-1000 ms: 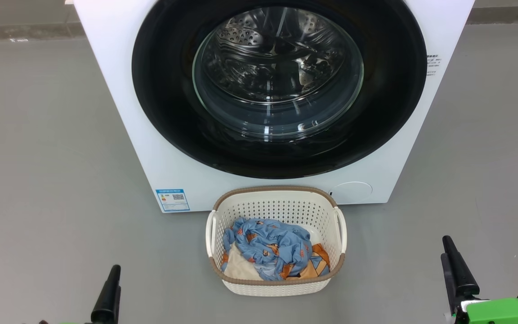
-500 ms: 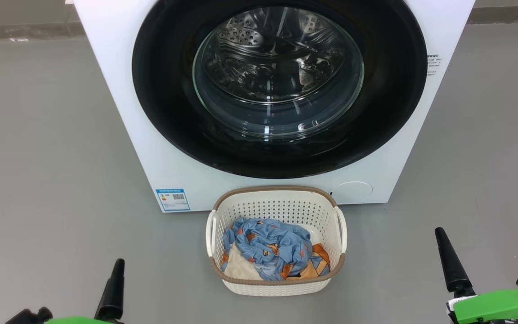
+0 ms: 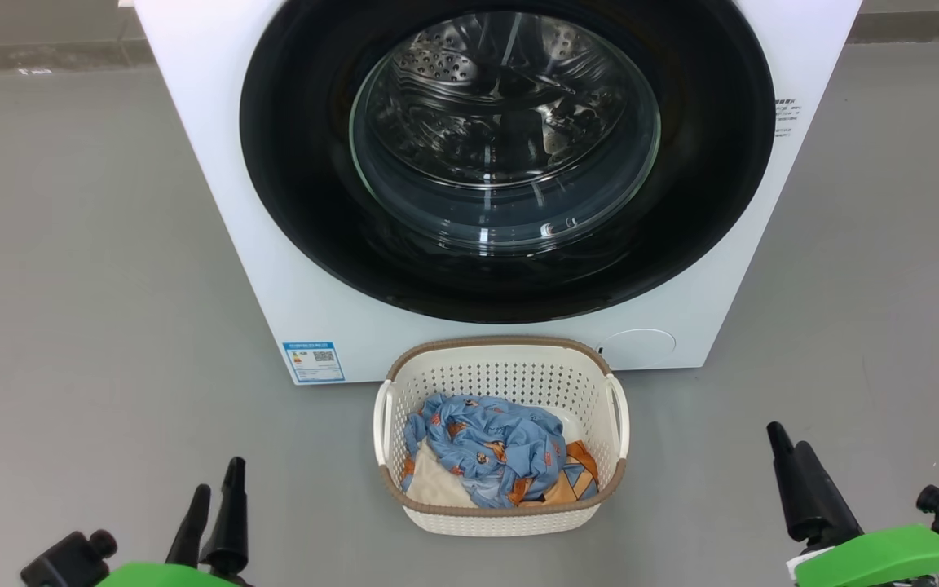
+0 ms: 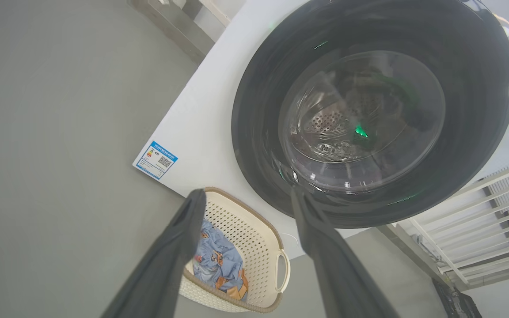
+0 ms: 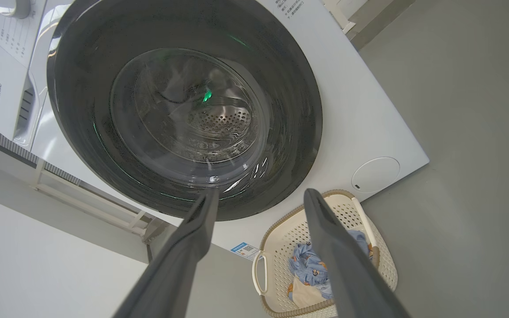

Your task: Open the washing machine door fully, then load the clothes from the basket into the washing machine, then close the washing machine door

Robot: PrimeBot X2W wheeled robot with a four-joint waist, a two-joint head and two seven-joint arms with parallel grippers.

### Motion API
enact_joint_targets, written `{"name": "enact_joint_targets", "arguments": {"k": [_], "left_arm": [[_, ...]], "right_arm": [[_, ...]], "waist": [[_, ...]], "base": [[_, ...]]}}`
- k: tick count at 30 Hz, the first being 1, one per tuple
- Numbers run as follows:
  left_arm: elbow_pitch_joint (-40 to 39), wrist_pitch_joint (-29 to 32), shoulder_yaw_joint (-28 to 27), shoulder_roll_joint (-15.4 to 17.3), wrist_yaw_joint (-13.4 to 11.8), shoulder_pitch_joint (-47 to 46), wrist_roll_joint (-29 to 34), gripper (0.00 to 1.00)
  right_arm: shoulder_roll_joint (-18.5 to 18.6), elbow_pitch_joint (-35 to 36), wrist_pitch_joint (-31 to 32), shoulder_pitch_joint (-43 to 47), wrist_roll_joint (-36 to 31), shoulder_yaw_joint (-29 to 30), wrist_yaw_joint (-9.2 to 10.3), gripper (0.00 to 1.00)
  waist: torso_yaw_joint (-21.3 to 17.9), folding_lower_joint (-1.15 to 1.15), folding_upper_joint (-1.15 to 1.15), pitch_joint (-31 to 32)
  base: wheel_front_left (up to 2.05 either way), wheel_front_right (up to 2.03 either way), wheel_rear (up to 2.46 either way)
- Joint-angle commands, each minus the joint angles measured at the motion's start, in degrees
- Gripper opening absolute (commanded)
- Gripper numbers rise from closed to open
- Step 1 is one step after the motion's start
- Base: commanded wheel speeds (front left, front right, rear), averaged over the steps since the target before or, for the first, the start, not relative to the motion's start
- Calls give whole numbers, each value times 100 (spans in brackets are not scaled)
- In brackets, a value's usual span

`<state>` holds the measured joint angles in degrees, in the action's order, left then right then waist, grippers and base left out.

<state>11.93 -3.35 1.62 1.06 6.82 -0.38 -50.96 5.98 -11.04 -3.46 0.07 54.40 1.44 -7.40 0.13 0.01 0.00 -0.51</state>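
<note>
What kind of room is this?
Probably a laundry room or laundry corner. A big white washing machine with a round black door stands on a grey floor, and a cream basket of clothes sits right in front of it.

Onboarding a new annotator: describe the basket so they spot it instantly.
Find the big white washing machine with its round black door shut. On the grey floor right in front of it sits the basket, cream perforated plastic with a brown rim. It alone holds cloth: blue and orange clothes.
</note>
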Motion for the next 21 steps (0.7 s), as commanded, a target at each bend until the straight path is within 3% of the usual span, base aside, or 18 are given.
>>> {"name": "enact_joint_targets", "arguments": {"k": [1,21], "left_arm": [[-211,-91,-47,94,-16,-142,287,100],[-295,-412,269,288,-259,-84,1815,100]], "right_arm": [[116,135,-88,-92,-241,-117,-4,100],[234,70,-407,-58,-1624,-339,-6,100]], "waist": [[-3,0,0,0],[16,-1,0,7]], "base": [[0,0,0],[0,0,0]]}}
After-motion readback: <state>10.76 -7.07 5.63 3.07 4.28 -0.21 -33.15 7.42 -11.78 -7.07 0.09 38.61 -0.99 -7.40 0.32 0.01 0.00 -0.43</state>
